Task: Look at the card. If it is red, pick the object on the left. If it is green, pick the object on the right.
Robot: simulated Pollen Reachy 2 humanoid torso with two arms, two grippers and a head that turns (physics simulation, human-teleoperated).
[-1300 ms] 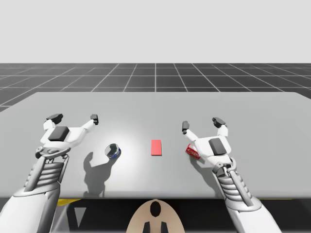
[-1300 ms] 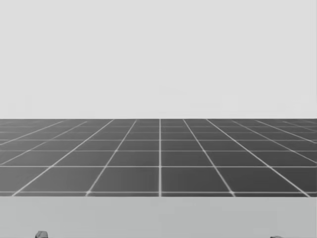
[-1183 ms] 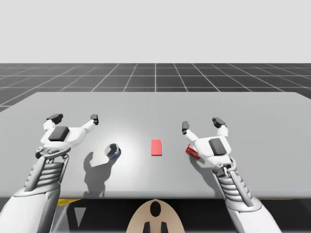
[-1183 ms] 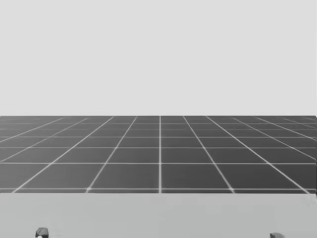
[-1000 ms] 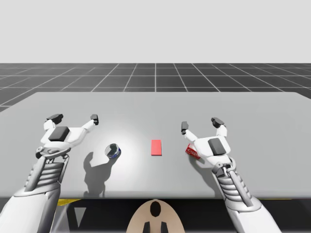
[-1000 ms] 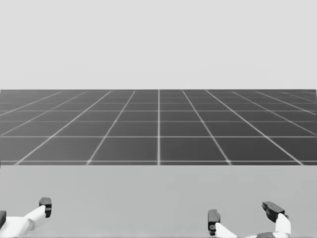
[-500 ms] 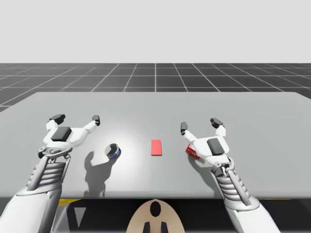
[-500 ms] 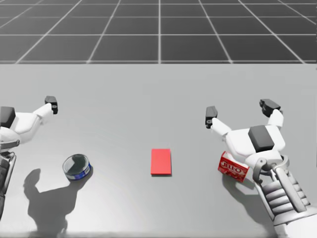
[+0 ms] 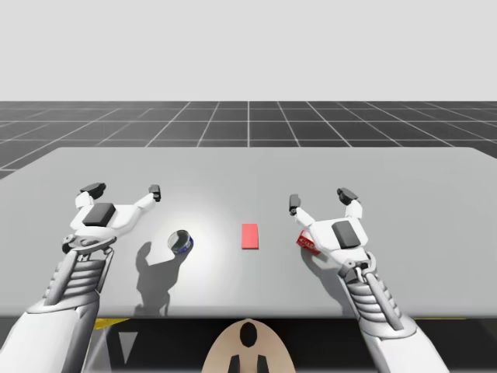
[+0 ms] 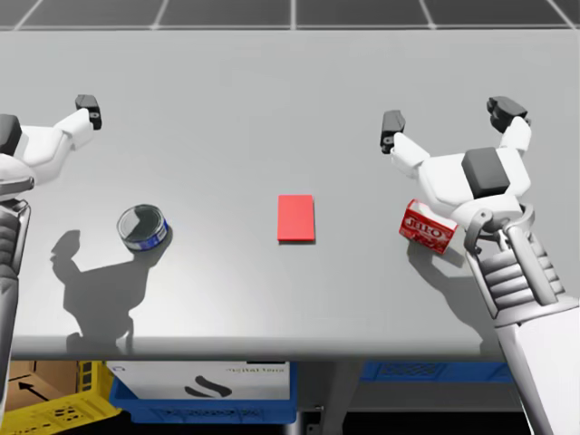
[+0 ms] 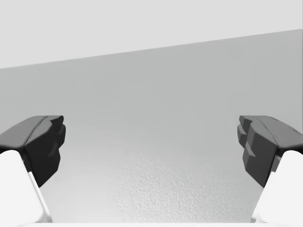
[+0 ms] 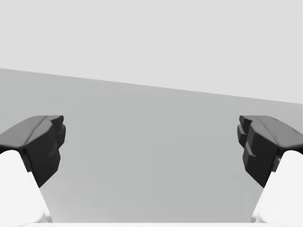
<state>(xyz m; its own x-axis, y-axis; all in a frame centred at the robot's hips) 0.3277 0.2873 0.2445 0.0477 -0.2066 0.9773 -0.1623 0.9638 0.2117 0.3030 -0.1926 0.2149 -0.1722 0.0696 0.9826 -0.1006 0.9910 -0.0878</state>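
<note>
A plain grey tabletop (image 10: 227, 100) stood on a dark gridded floor (image 9: 248, 120). The red card (image 10: 295, 217) lay mid-table, long axis near-to-far; the low blue can (image 10: 142, 227) sat left of it, flat face up. Both arms' jaws gaped wide.

Red card (image 10: 295, 217) flat mid-table; blue round can (image 10: 142, 227) left; red box (image 10: 428, 226) right.

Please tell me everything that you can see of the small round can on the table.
The can is low and round, with a blue side wall and a dark, glossy top inside a silvery rim; it looks like metal. It rests on the table, left of the red card and apart from it. Only the table touches it; my left tool is open, apart from it.
</note>
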